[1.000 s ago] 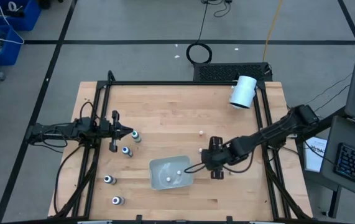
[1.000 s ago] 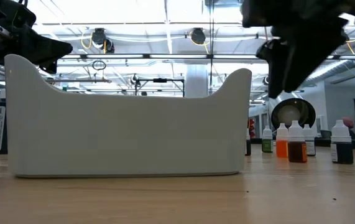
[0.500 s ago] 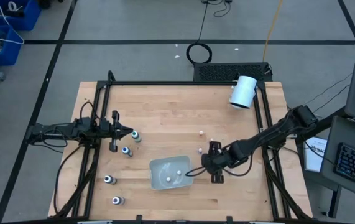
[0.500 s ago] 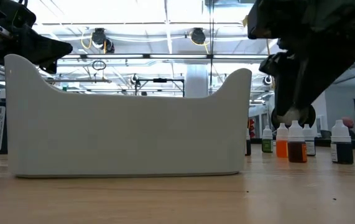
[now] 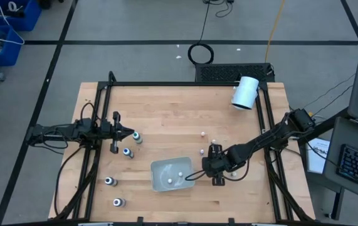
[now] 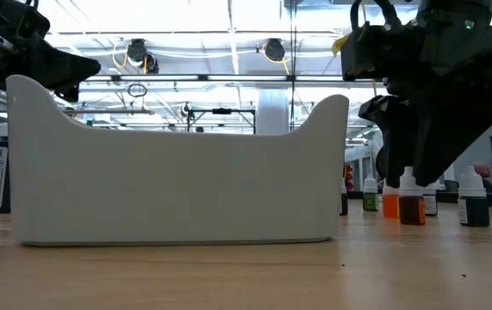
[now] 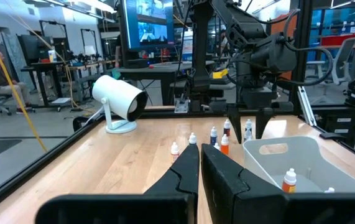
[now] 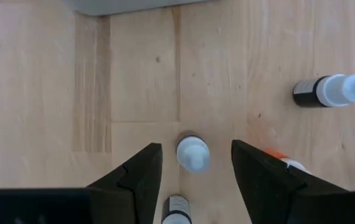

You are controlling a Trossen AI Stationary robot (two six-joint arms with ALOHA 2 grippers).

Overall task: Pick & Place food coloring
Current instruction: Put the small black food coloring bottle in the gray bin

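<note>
While right gripper (image 8: 193, 165) hovered jaws apart over small bottle (image 8: 193, 153) beside tray (image 5: 171, 174), pick step underway; next: descend, close. Left gripper (image 5: 128, 133) shut, idle.

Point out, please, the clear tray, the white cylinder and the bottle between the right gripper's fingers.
clear tray (image 5: 161, 171): high view, a bare part of its floor.
white cylinder (image 5: 246, 91): high view, its body.
bottle (image 8: 193, 152): right wrist view, its white cap.

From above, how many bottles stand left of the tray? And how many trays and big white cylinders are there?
Tray: 1
White cylinder: 1
Bottles left of the tray: 4
Total: 6
</note>
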